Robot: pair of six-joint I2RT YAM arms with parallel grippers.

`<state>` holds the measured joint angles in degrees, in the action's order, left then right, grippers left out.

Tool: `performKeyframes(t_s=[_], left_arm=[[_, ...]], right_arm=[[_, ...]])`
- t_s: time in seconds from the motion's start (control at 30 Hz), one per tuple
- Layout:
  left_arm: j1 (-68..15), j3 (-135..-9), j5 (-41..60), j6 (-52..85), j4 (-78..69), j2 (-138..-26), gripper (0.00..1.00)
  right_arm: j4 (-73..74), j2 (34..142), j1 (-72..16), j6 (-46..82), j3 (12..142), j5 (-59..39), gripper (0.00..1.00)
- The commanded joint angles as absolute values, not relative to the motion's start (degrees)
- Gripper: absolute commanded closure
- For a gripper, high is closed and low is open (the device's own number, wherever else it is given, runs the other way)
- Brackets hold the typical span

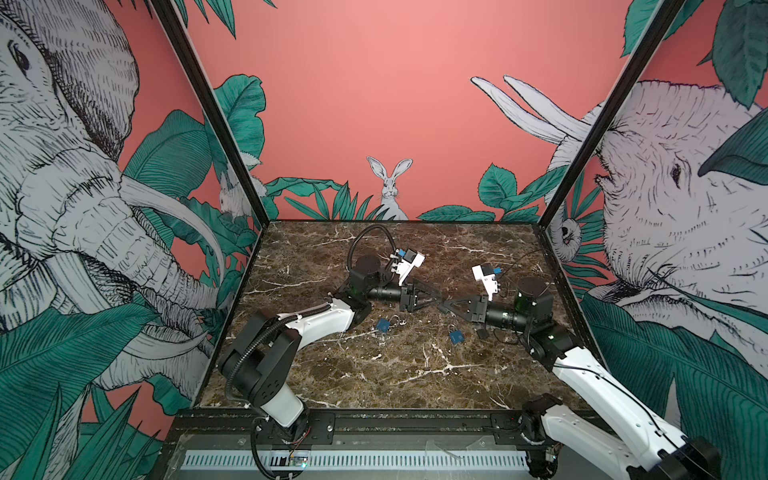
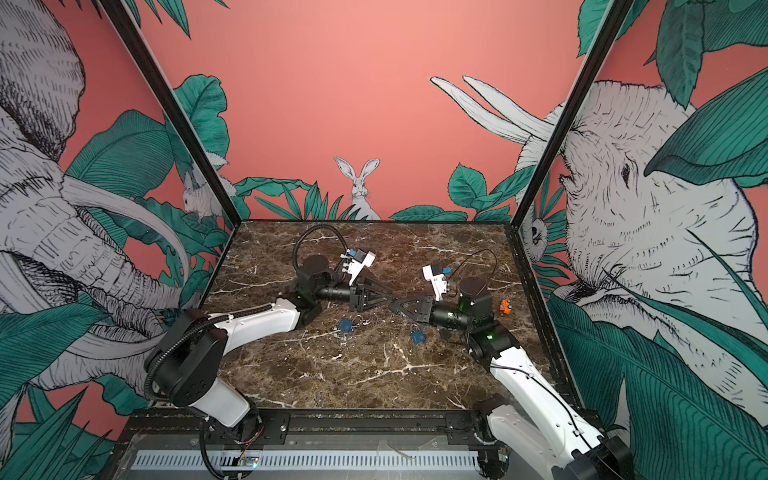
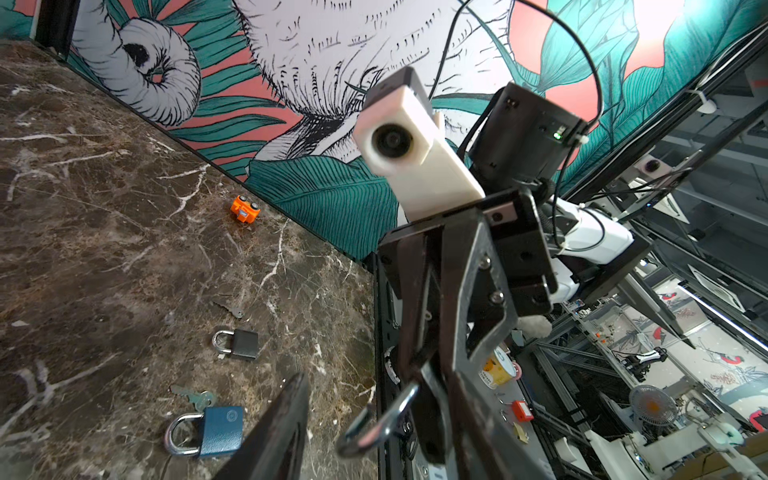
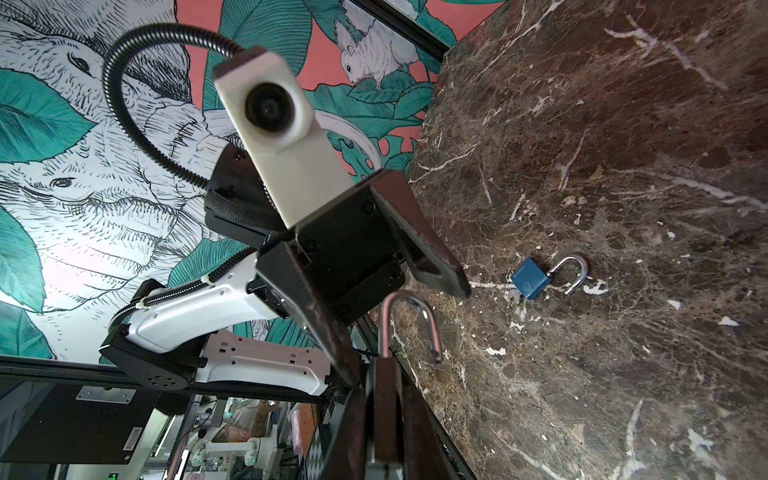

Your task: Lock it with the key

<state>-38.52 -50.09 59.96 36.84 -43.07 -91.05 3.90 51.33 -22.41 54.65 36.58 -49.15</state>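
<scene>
My right gripper (image 4: pixel 384 432) is shut on the dark body of a padlock (image 4: pixel 384 399), held above the middle of the marble table (image 1: pixel 395 374). Its silver shackle (image 4: pixel 407 320) is swung open and points toward the left arm. My left gripper (image 3: pixel 374 440) is open, and the shackle (image 3: pixel 374 424) lies between its spread fingers (image 3: pixel 274 432) without a clear touch. In both top views the two grippers (image 1: pixel 441 300) (image 2: pixel 392 302) meet tip to tip. One key (image 3: pixel 195 397) lies beside a blue padlock (image 3: pixel 222 430), another key (image 3: pixel 230 309) near a black padlock (image 3: pixel 243 344).
A second blue padlock (image 4: pixel 532 278) with an open shackle lies on the table below the left arm (image 1: pixel 382 325). An orange toy (image 2: pixel 505 306) sits by the right wall. Both arms stretch high over the table's middle.
</scene>
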Motion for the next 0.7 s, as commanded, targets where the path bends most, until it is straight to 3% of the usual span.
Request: performKeyframes(t_s=[0.0,0.67], left_arm=[[-38.45,-49.13,61.20,36.08,-43.88,-88.60,0.47],[-38.56,-50.24,59.59,37.26,-43.78,-89.93,0.51]], right_arm=[[7.00,50.41,-21.46,53.47,36.12,-50.21,1.00],[11.05,51.04,-20.30,54.79,33.66,-52.46,1.00]])
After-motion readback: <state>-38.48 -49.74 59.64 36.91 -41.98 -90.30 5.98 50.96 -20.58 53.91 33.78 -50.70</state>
